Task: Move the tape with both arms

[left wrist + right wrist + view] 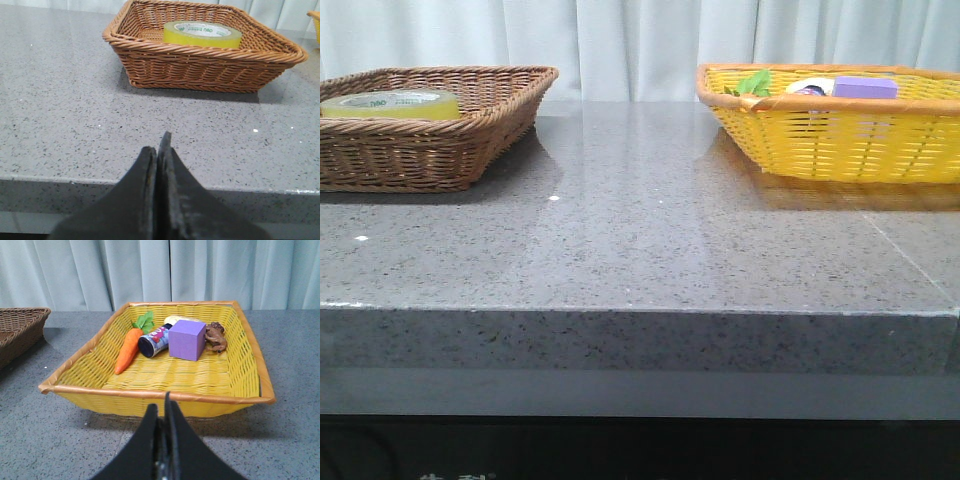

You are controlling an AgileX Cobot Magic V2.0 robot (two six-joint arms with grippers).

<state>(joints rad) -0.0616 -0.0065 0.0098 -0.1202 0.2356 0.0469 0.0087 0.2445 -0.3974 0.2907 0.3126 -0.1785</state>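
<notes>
two pincers sit pressed shut with nothing between their fingers, your left gripper (159,165) and your right gripper (164,415), the left low and the right higher up at the near edge of the grey stone table (640,250). straight ahead of your left gripper, well apart from it, the tape (202,34) lies flat inside the brown wicker basket (200,62). just beyond your right gripper stands the yellow basket (165,372), holding a toy carrot (128,347), a dark can (153,341), a purple box (186,339) and a small brown figure (215,336).
</notes>
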